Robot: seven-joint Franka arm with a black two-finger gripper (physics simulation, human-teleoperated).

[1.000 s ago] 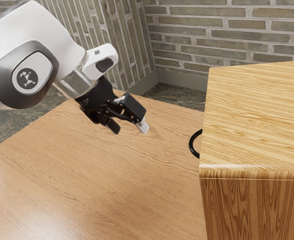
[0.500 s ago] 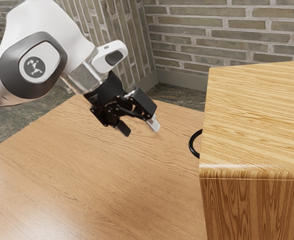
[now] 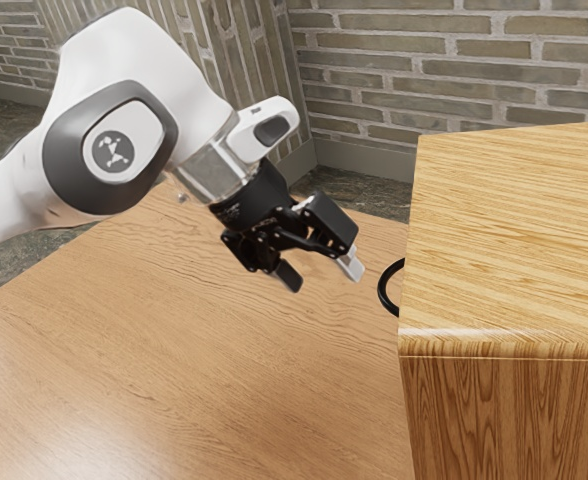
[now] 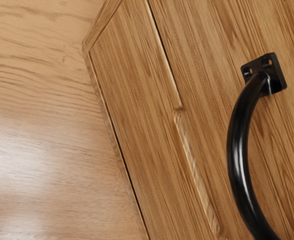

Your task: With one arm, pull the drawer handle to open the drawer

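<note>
The claw [image 3: 321,270] has moved closer to the black drawer handle [image 3: 385,286], above the desk [image 3: 124,360], and hangs near it, fingers spread, empty. The handle sits on the front of the wooden cabinet [image 3: 504,240]. Straddle its bowed middle before closing, then pull straight out.

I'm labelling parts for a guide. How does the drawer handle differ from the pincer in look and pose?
The drawer handle is one curved bar fixed to the cabinet; the pincer is two straight fingers, open, above the table. The handle is all black; the pincer has one pale fingertip. Both are mostly black.
</note>
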